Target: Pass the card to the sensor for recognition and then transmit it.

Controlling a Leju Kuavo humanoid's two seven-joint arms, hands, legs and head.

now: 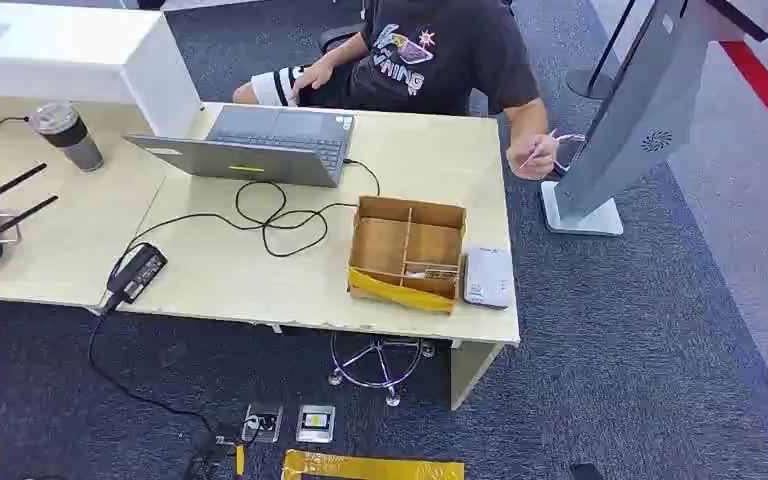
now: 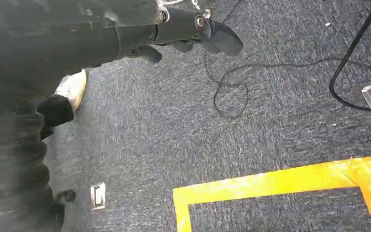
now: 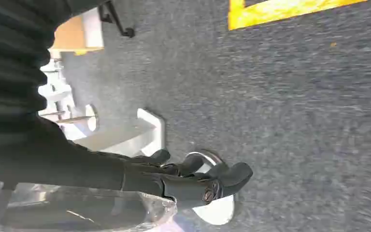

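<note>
Dark grey carpet (image 2: 270, 125) lies under both hanging hands. Left hand (image 2: 193, 34) and right hand (image 3: 193, 179) hold nothing, fingers loosely curled apart. On the desk (image 1: 260, 270), cards (image 1: 430, 270) lie in a cardboard box (image 1: 407, 250) beside the white sensor (image 1: 487, 276).

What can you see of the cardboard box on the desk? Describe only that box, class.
The cardboard box is a shallow, open-topped brown tray, split by thin cardboard dividers into several compartments. It looks like plain corrugated card, with a yellow strip along its near front edge. It sits flat near the front right part of the pale wooden desk. A small white device lies right beside it, on the side nearer the desk's end. Some thin pieces lie in one front compartment, too small to identify.
</note>
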